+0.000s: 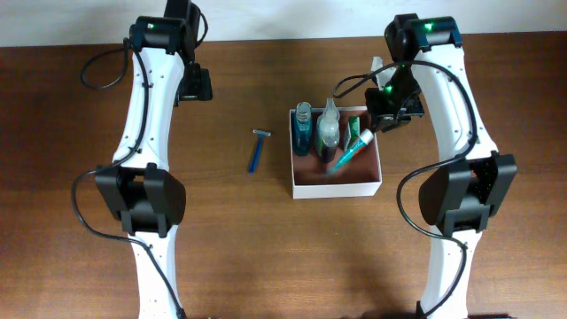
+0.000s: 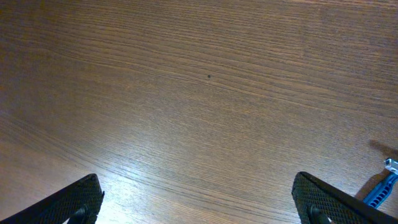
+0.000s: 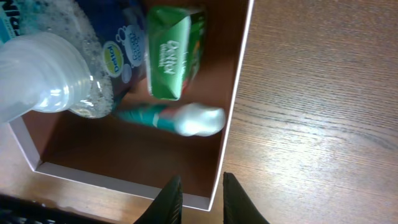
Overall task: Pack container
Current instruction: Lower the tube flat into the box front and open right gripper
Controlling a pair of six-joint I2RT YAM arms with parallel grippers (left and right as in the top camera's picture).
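Overhead: the white box point(image 1: 337, 190) sits right of the table's point(image 1: 266, 257) centre, holding a blue bottle point(image 1: 303, 127), a clear bottle point(image 1: 329, 131), a green packet point(image 1: 355, 124) and a teal tube point(image 1: 348, 152); a blue razor point(image 1: 258, 151) lies at its 9 o'clock, the left gripper point(image 1: 193, 84) hangs at 10 o'clock and the right gripper point(image 1: 390, 113) at its 1 o'clock corner. Left wrist: the jaws gape wide over the wood, the razor at 4 o'clock. Right wrist: the jaws stand narrow, the box wall running into their slim gap at 6 o'clock.

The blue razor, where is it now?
In the overhead view, the blue razor lies flat on the wooden table, just left of the container and outside it.
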